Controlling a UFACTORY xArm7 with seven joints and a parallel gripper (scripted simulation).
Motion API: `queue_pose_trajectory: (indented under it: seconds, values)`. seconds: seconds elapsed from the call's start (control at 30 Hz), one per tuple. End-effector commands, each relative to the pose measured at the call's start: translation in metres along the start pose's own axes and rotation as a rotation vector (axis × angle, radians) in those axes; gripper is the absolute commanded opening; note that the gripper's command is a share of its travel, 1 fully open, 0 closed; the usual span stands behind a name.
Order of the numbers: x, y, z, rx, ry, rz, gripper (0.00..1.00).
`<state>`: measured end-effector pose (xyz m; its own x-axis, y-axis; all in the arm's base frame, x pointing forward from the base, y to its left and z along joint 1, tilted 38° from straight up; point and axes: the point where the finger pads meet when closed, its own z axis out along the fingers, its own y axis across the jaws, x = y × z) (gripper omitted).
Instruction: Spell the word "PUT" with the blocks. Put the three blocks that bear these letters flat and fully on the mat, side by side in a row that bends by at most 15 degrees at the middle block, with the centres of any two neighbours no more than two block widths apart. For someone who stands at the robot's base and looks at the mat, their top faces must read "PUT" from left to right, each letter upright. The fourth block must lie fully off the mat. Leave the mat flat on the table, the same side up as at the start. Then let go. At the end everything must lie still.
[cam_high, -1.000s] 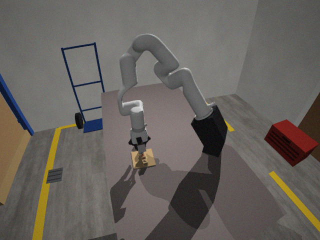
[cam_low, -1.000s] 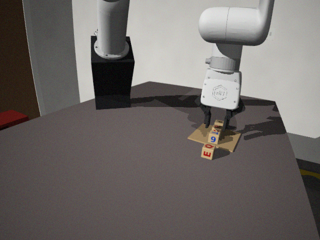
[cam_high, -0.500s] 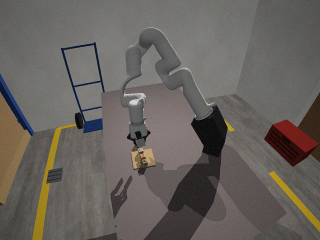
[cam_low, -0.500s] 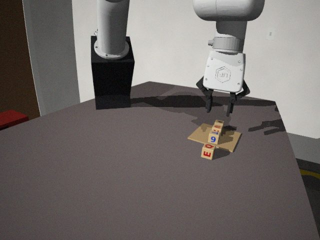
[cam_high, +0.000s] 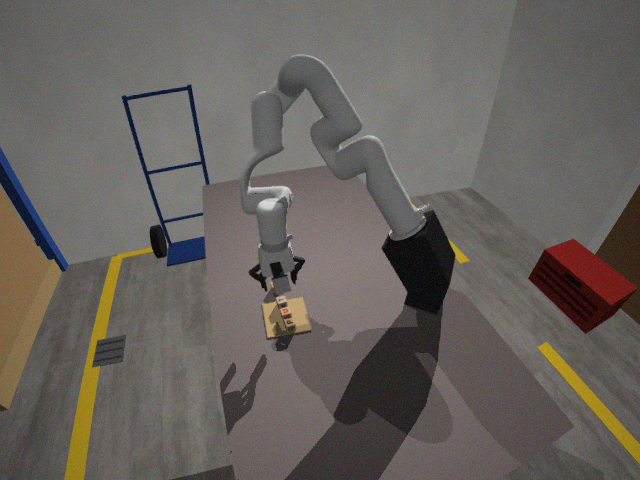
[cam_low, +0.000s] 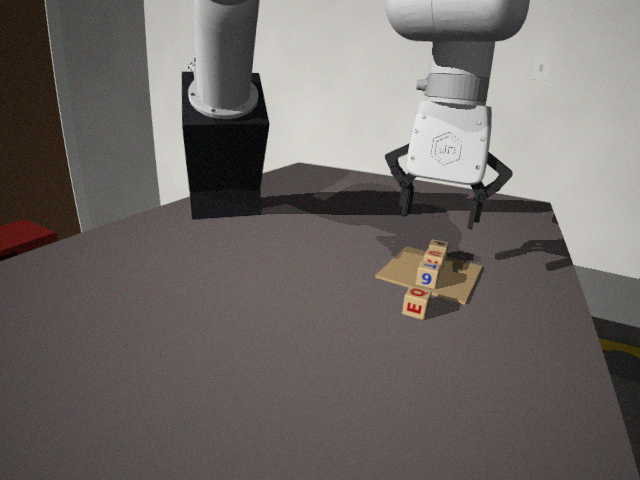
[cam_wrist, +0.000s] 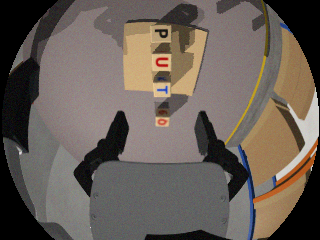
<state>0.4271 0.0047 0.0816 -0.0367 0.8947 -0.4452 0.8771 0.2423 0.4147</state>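
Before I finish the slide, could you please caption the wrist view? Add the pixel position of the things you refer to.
Open gripper (cam_wrist: 161, 119) facing blocks P (cam_wrist: 160, 33), U (cam_wrist: 161, 62) and T (cam_wrist: 162, 89) on a mat (cam_wrist: 136, 56).

Arm bent over, gripper (cam_high: 279, 285) (cam_low: 439, 217) (cam_wrist: 161, 119) pointing down above the mat (cam_high: 302, 310) (cam_low: 400, 268) (cam_wrist: 137, 75), off it, fingers wide open, nothing held.
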Motion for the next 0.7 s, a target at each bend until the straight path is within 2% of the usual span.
queue_pose_trajectory:
  seconds: [0.0, 0.43, 0.67]
  values:
    - [0.001, 0.001, -0.001, -0.002, 0.001, 0.000, 1.00]
    - [0.001, 0.001, -0.008, -0.002, 0.001, 0.000, 1.00]
    - [0.001, 0.001, -0.036, -0.002, 0.001, 0.000, 1.00]
